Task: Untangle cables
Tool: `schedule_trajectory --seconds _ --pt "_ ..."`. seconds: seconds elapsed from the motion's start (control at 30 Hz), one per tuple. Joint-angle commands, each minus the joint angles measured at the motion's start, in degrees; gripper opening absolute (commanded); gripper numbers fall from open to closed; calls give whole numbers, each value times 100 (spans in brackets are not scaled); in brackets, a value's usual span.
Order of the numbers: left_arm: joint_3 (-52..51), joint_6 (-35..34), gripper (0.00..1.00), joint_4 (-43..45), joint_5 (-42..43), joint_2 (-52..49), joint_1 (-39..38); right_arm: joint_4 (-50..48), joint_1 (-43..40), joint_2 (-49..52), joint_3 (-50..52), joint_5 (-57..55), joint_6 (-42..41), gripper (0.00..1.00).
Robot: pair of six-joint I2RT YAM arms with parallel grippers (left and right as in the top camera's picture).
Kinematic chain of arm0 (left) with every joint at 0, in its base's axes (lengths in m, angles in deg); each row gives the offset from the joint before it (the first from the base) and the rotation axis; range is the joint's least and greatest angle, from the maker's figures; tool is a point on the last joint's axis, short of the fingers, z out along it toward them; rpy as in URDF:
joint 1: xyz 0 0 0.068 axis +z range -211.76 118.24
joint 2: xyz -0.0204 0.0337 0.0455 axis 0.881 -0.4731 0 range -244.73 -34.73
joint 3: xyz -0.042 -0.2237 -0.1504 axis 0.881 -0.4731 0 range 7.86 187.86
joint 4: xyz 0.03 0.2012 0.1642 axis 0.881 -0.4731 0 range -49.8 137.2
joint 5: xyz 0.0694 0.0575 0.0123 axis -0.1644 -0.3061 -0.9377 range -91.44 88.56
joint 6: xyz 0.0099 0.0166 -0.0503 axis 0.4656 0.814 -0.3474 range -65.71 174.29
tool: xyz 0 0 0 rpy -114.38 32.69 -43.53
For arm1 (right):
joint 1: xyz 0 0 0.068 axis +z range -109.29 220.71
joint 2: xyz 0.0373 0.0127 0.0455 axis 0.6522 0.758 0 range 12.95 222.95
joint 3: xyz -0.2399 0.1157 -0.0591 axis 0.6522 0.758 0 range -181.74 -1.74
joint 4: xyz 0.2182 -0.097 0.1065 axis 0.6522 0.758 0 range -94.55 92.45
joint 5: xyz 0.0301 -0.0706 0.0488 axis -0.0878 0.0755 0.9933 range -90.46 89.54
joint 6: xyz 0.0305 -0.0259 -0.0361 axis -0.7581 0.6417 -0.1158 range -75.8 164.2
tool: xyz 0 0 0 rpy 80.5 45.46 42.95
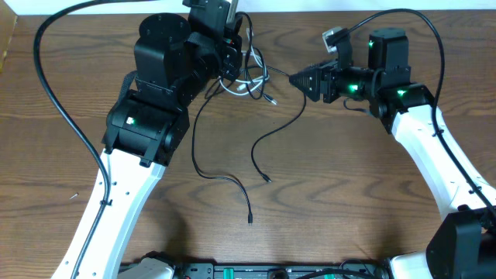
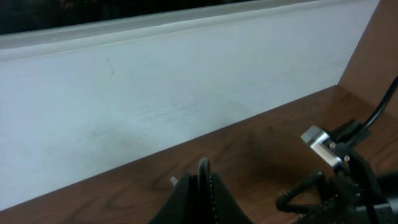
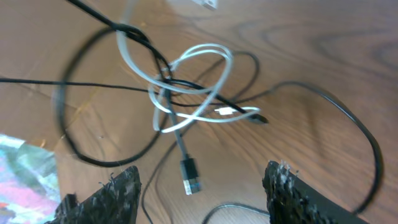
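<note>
Loosely knotted, hanging above the back of the surface (image 1: 349, 194), between both arms: cables (image 3: 171, 93), light, limp, likely slippery. Right jaws wide apart, empty, facing the tangle; left jaws closed, holding the cables up. Best taken by the white loop (image 3: 202, 48).

The left gripper held up the cables (image 1: 249, 80), white and black knotted together above the wooden table near its far edge. Two black cords (image 1: 249, 217) trailed toward the middle, ends apart.
</note>
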Motion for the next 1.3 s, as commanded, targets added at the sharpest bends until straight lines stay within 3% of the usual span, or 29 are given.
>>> schedule_trajectory --seconds 0.0,0.2,0.57,0.9,1.03,1.27 --pt "15 -155 8 50 31 -13 15 -273 120 -90 -79 459 -267 60" --pt "15 -155 7 26 31 -17 15 -835 564 -90 -79 22 -501 61" --pt "15 -179 8 11 31 -17 15 -879 1045 -57 -79 -1305 -634 57" --pt "15 -177 7 -11 31 -17 15 -678 1008 -57 -79 -1792 -791 51" --pt "15 -179 7 -7 33 -17 15 -479 984 -2 -68 -2249 -267 52" --pt "15 -264 7 -4 33 -17 15 -669 1060 413 -68 -1891 459 55"
